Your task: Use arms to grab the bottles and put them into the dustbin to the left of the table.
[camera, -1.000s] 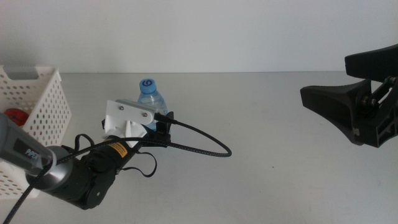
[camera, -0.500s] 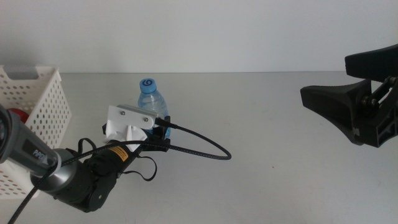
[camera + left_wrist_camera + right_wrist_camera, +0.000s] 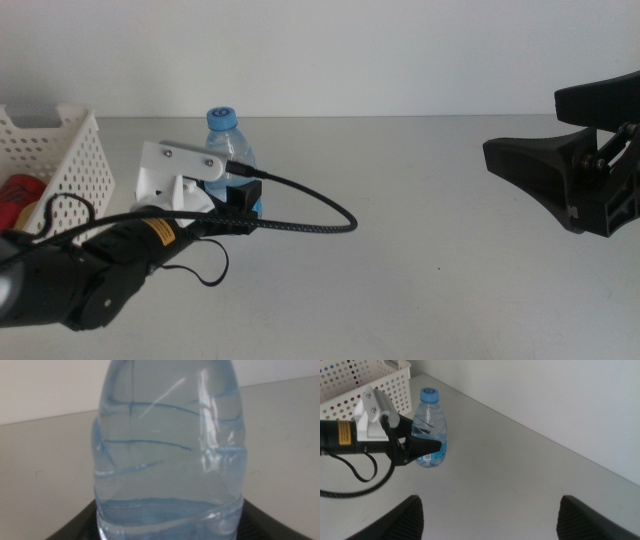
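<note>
Middle view: left claw (image 3: 240,192) pinches the water bottle (image 3: 228,150); right claw (image 3: 490,512) waits spread.

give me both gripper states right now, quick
left gripper: shut on the water bottle, near the dustbin.
right gripper: open, holding nothing, waiting at the table's right side.

Light is bright, even and diffuse across all three views, with no hard shadows on the table (image 3: 420,200); only faint soft shading sits under the left arm's cable (image 3: 300,215). The left wrist view is soft, the water bottle (image 3: 167,455) filling it with white glare streaks. The right gripper (image 3: 575,160) looms dark and slightly blurred in the middle view.
</note>
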### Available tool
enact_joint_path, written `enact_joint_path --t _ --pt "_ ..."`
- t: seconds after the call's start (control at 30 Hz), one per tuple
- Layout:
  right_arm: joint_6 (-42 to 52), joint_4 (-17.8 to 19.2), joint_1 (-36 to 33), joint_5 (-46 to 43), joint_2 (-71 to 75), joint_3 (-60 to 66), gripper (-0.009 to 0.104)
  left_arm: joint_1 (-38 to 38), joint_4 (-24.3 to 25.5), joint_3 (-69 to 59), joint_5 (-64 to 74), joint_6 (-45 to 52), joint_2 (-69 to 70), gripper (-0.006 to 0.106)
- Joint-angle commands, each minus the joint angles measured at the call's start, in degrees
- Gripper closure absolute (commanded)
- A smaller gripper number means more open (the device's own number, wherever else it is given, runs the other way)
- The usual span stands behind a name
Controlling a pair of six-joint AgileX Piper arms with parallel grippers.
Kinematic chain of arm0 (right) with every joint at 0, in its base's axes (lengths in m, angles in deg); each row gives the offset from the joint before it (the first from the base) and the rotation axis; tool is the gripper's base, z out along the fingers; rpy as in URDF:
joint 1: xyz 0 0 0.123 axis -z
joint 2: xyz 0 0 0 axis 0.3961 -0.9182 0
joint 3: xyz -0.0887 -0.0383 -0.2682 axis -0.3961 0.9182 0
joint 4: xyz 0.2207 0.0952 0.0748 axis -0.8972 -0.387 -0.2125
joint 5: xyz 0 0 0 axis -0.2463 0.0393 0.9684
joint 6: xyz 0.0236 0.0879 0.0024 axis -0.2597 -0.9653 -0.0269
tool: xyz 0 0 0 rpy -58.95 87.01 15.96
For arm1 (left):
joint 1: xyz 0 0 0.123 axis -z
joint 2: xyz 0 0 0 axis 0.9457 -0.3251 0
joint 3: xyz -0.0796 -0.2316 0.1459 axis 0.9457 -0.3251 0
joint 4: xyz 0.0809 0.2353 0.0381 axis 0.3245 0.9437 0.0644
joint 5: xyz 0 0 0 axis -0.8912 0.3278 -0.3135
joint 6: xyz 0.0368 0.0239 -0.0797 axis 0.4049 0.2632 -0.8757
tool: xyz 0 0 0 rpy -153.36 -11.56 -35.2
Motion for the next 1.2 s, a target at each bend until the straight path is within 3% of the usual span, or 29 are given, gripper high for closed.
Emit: enact_joint_path --t 0.0,0.3,0.5,0.63,0.83,1.17 --pt "0.4 0.2 0.0 -4.0 0.4 -2.2 0.026 0.1 -0.6 3.5 5.6 -1.5 9.7 0.102" --pt "0.4 0.2 0.0 -4.0 0.4 -2.2 0.026 -4.8 3.0 31.4 70.1 2.0 22.1 0.102" --pt "0.4 0.2 0.0 -4.0 0.4 -2.2 0.026 -13.3 -2.8 49.9 97.0 16.0 18.7 0.102" --pt "0.4 0.2 0.0 -4.0 0.4 -2.2 0.026 -20.4 -6.3 57.1 105.7 22.4 16.1 0.102" --pt "0.4 0.2 0.0 -4.0 0.4 -2.2 0.026 -29.5 -6.7 59.4 110.1 24.4 11.7 0.102" --pt "0.4 0.2 0.0 -4.0 0.4 -2.2 0.026 -36.0 -6.3 59.4 109.9 26.1 1.8 0.102"
